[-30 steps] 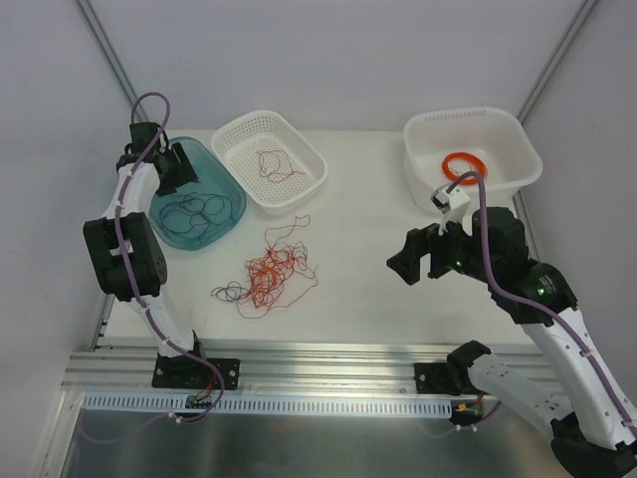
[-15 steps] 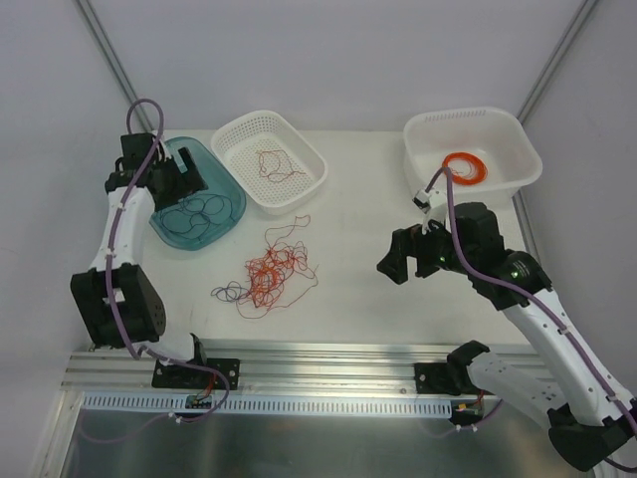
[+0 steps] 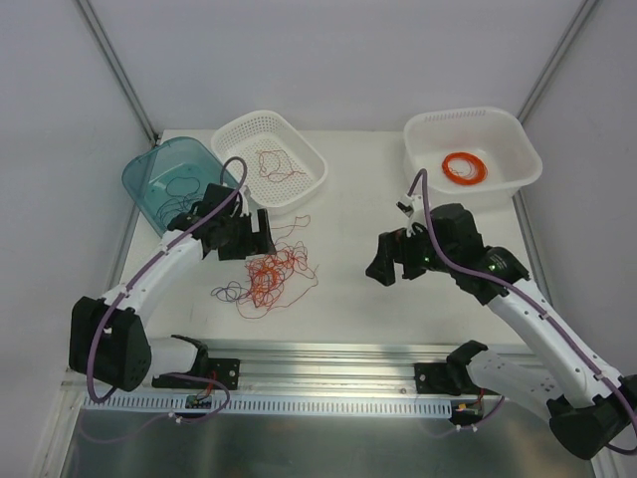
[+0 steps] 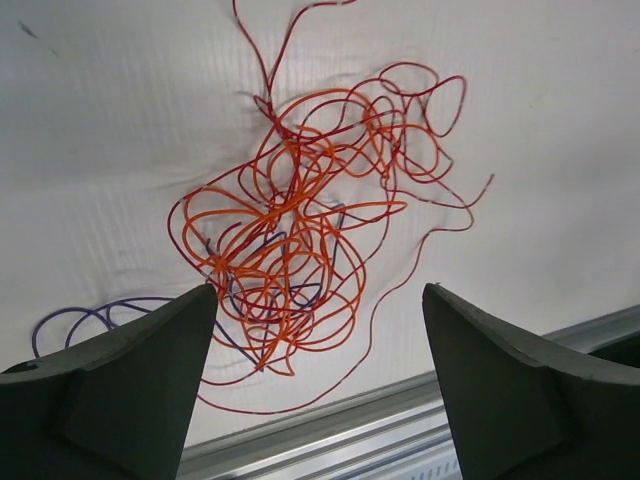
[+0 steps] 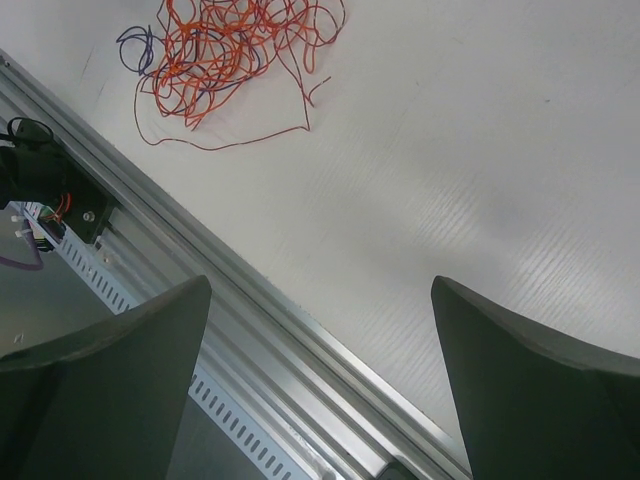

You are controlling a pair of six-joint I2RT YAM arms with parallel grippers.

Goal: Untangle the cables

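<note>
A tangle of thin red, orange and dark navy cables (image 3: pixel 271 277) lies on the white table; it fills the left wrist view (image 4: pixel 305 235) and shows at the top left of the right wrist view (image 5: pixel 225 50). My left gripper (image 3: pixel 261 235) hangs just above the tangle's far left edge, open and empty. My right gripper (image 3: pixel 386 263) is open and empty over bare table, well to the right of the tangle. One red cable (image 3: pixel 276 164) lies in the white basket (image 3: pixel 299 197). Dark cables (image 3: pixel 179 185) lie in the teal tub (image 3: pixel 142 171).
A white bin (image 3: pixel 510 181) at the back right holds a thick orange coil ring (image 3: pixel 464 167). A metal rail (image 3: pixel 328 358) runs along the table's near edge. A loose navy loop (image 3: pixel 228 292) trails from the tangle's left side.
My left arm has swung from over the teal tub down and right to the tangle. My right gripper has moved left and a little nearer the tangle.
</note>
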